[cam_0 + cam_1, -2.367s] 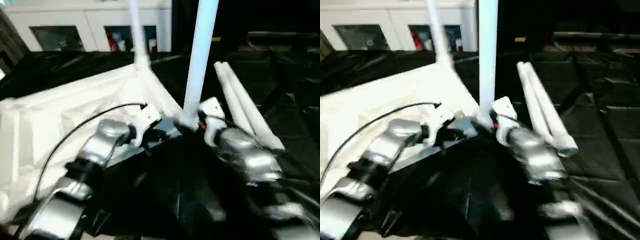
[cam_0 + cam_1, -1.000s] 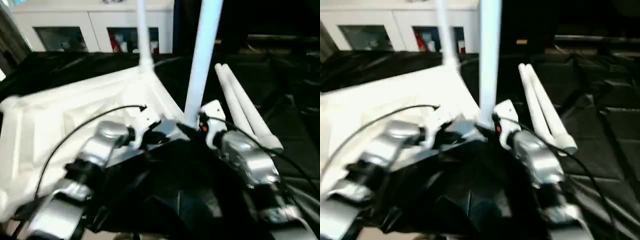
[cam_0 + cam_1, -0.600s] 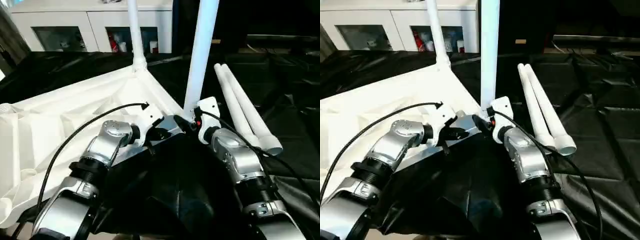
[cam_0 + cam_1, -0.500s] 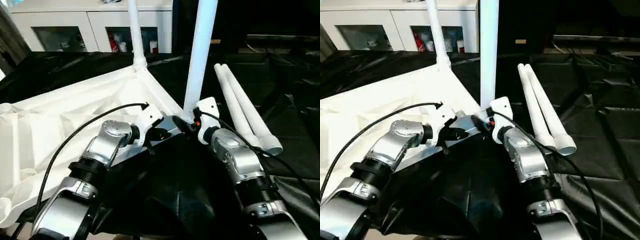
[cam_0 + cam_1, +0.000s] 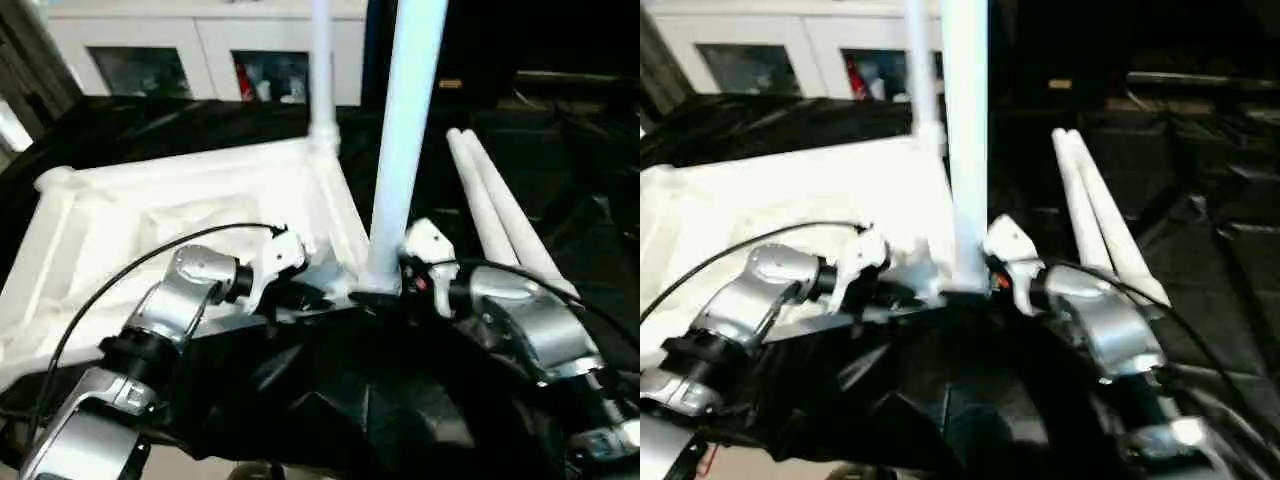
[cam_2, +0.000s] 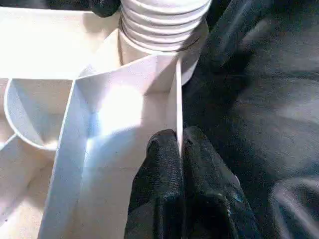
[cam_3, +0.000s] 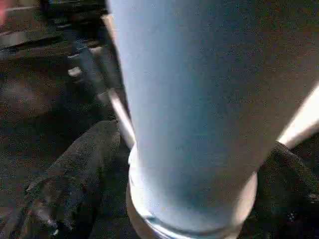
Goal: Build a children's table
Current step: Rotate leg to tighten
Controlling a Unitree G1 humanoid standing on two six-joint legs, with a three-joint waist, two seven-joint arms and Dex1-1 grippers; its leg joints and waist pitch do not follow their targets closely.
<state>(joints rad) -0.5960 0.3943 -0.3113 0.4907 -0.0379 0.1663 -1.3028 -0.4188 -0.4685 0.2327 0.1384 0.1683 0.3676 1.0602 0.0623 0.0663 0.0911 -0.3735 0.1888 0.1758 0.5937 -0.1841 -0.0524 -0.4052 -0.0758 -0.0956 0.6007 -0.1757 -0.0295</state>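
You had the table top (image 5: 180,200) lying upside down on the black sheet, two legs standing in its corners and two spare legs (image 5: 500,220) lying beside it. Your left claw (image 6: 178,144) pinched a thin rib of the top. Your right claw (image 7: 192,194) was spread wide around the near leg (image 5: 405,150), fingers (image 7: 75,169) on both sides. I think you were seating that leg; next, check it sat firm
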